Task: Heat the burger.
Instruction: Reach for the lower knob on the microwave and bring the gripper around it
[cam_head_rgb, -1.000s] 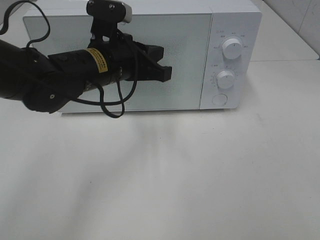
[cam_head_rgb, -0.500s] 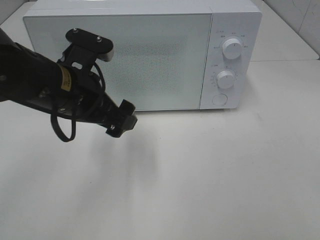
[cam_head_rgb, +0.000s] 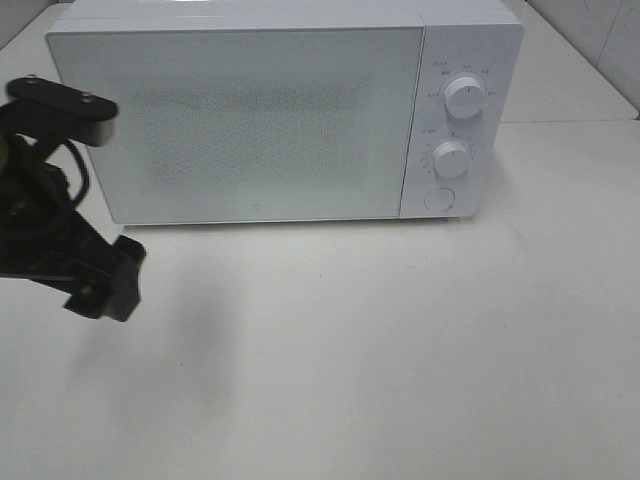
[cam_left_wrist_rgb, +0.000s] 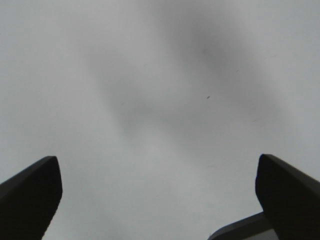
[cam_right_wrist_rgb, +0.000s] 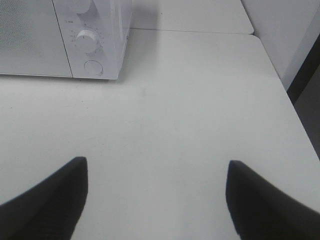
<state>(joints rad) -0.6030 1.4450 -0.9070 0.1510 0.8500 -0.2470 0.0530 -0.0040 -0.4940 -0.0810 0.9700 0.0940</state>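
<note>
Counts are given first: one white microwave (cam_head_rgb: 290, 115) is seen, with one upper dial (cam_head_rgb: 465, 95), one lower dial (cam_head_rgb: 452, 158) and one round button (cam_head_rgb: 439, 199) on its panel, and two grippers are shown. The left gripper (cam_left_wrist_rgb: 160, 187) is held released, its two dark fingers (cam_left_wrist_rgb: 30, 195) spread wide above bare table (cam_head_rgb: 400, 350) with nothing between them. The microwave stands just beyond it, and the door (cam_head_rgb: 235, 160) is shut. The right gripper (cam_right_wrist_rgb: 155, 195) is likewise released and empty, with the microwave's panel end ahead of it and well apart.

The burger cannot be made out in any view. Nothing can be read through the frosted door, so its place cannot be told. The left arm is cut off by the edge of the high view, and the right gripper is shown only by its own wrist camera.

The table is plain, matte and white, marked only by soft shadows. A pale wall (cam_right_wrist_rgb: 280, 35) is seen past the table's edge beside the right gripper.
</note>
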